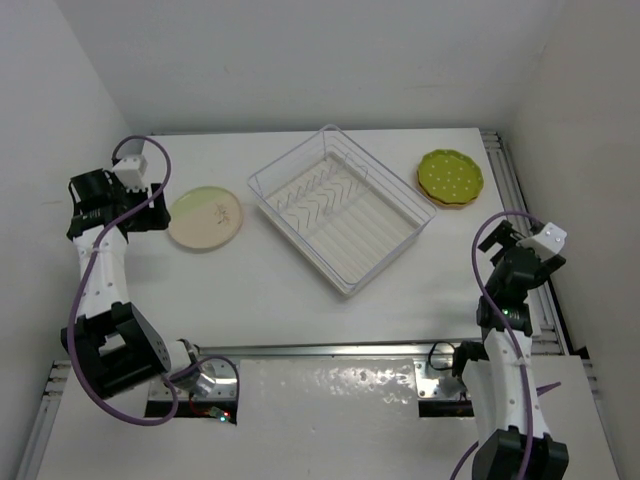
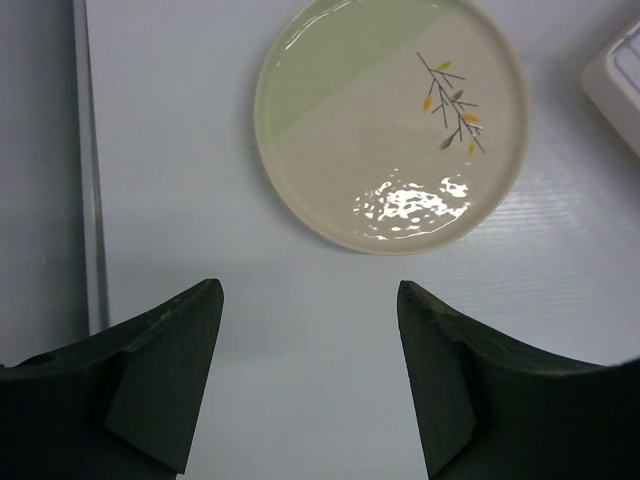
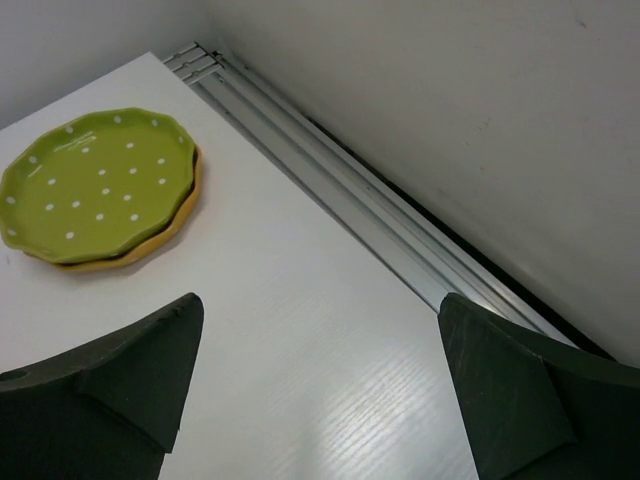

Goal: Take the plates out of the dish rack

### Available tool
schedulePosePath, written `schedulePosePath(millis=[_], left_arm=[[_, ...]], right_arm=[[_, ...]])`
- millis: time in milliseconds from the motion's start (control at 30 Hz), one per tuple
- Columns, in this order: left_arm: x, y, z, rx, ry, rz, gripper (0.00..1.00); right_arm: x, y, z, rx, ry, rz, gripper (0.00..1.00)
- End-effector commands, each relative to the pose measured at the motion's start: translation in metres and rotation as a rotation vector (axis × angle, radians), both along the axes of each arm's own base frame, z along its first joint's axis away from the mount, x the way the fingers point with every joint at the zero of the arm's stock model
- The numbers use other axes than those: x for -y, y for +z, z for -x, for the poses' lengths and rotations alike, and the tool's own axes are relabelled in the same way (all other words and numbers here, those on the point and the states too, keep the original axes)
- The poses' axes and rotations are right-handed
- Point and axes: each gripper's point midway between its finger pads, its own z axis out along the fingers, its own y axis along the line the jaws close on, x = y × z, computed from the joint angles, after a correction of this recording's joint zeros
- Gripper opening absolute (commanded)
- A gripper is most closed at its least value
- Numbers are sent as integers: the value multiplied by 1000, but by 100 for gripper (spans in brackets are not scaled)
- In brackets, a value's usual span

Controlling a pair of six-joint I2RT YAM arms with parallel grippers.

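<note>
Your rack (image 1: 350, 225) looks empty, the green-cream plate (image 1: 205, 218) lies left of it and the dotted plates (image 1: 450, 172) are stacked right of it, left claw (image 2: 310, 370) and right claw (image 3: 320, 390) gape empty, so you likely need only park the arms.

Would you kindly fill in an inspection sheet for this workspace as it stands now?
Surface: white table, bare around the items.
Job's things: dish rack in the middle, no plates seen in it; green-and-cream plate flat to its left; olive-green dotted plate stacked on an orange-yellow plate to its right. A fourth plate is not seen.
Clutter: nothing seen.
Grippers: left hand open, short of the green-and-cream plate; right hand open, holding nothing.
Cables: purple cables loop along both arms, off the plates.
Surroundings: white walls; metal rails at the table's right edge.
</note>
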Motion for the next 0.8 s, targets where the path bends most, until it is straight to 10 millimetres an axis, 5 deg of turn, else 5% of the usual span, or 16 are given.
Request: schedulePosePath(millis=[0,767], left_arm=[[5,27,-8,78,46,57,69],[1,15,-10,91,103,81,68]], right_arm=[[6,8,4,-16,-26,35,99],[8,10,4,-26,-36,47,99]])
